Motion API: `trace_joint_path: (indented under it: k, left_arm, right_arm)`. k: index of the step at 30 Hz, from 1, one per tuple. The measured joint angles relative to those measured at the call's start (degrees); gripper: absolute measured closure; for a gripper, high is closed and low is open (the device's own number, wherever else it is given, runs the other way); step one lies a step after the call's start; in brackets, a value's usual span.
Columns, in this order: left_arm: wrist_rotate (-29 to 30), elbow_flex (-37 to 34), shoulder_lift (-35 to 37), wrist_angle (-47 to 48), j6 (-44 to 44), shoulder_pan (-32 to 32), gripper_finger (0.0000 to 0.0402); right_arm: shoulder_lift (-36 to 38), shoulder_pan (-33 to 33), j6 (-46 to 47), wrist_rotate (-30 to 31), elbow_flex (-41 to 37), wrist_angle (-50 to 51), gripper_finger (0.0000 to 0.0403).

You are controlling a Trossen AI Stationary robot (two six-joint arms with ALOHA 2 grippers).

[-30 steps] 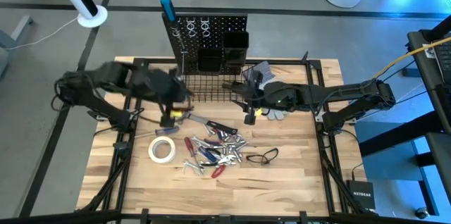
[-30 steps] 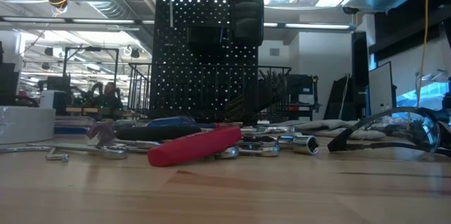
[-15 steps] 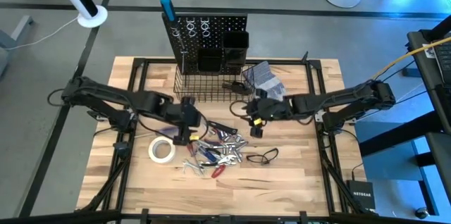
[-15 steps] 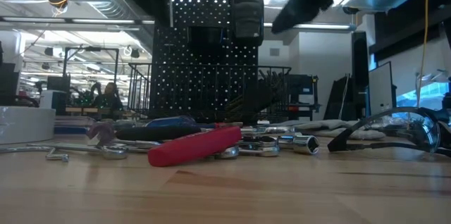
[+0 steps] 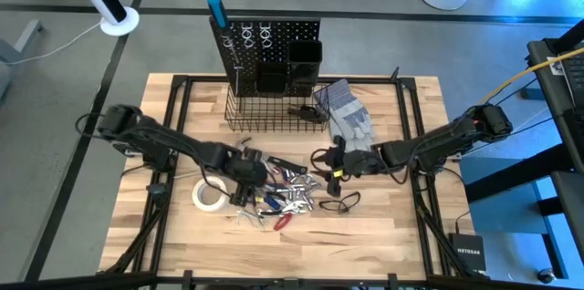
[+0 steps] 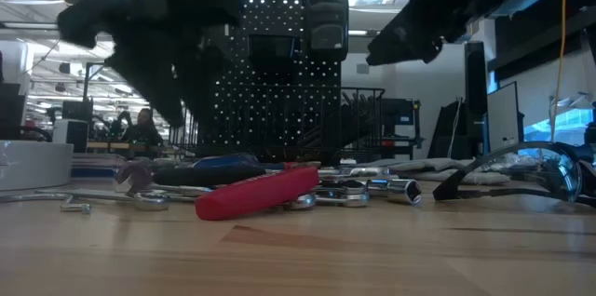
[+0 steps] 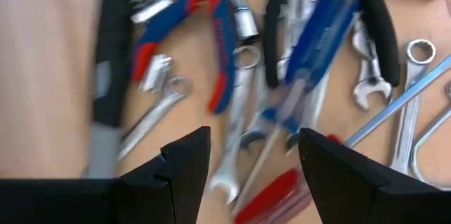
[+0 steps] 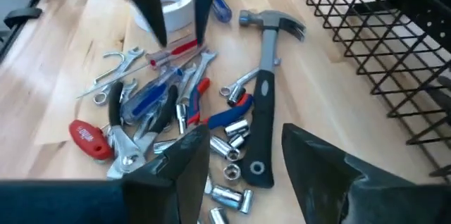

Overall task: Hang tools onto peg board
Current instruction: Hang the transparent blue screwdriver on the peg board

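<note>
Broadly, the task stood close to its start. The tools (image 5: 278,191) lay in a loose heap on the wooden counter (image 5: 383,235), near the middle of it and well apart from the peg board (image 5: 266,42), which stood upright at the counter's far edge with its black bins and a wire basket (image 5: 265,112) at its base. A few items already showed on the board: a blue-topped tool (image 5: 217,9) at its upper corner and some silver pieces on the hooks. What those pieces were could not be told.

Still in the heap were a hammer (image 8: 262,122), a blue-handled screwdriver (image 7: 310,48), red-and-blue pliers (image 7: 211,34), several silver wrenches (image 7: 412,90) and loose sockets. A white tape roll (image 5: 209,193) lay just beside the heap. Grey gloves (image 5: 345,112) rested next to the basket and safety glasses (image 5: 342,203) lay beside the heap.

The left end effector (image 5: 245,181) hung directly over the heap, fingers half open and empty, the blue-handled screwdriver and the wrenches lying below and between them in its wrist view. The right end effector (image 5: 334,164) hovered at the other side of the heap, between the tools and the gloves, its fingers parted and holding nothing, the hammer's black handle lying ahead of them.

Assessment: nearly all of the hanging remained. Neither arm had a tool in hand; a pick from the heap appeared to be the step under way.
</note>
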State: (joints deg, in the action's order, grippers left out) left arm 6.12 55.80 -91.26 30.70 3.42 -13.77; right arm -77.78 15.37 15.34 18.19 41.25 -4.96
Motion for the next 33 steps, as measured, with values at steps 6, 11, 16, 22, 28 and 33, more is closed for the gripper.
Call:
trace_joint_path:
  k: [6,11,16,22,28,33]
  left_arm:
    - [0.01,2.50,-6.52,-3.77,-0.47,-4.42,0.0194]
    - [-0.06,3.18,-9.14,-8.79,-2.03,-5.28,0.0194]
    - [-0.01,3.21,-11.17,-11.03,-0.71,-5.06,0.0194]
    - [-2.47,3.38,-13.88,-11.73,-0.35,-4.30,0.0194]
    - [-3.45,3.41,-14.28,-12.97,-0.59,-3.33,0.0239]
    - [-3.60,3.40,-14.30,-13.44,-0.85,-3.31,0.0296]
  right_arm:
    - [0.00,4.10,4.07,1.37,-1.27,-2.46,0.0219]
    - [0.00,7.63,5.30,6.23,-1.30,-2.51,0.0219]
    - [0.00,9.19,5.17,9.29,-1.30,-2.50,0.0219]
    - [0.00,8.99,3.71,9.99,-1.30,-2.44,0.0219]
    - [0.00,8.99,3.34,11.72,-1.30,-2.29,0.0219]
    - [0.00,8.99,3.31,11.70,-1.30,-2.26,0.0219]
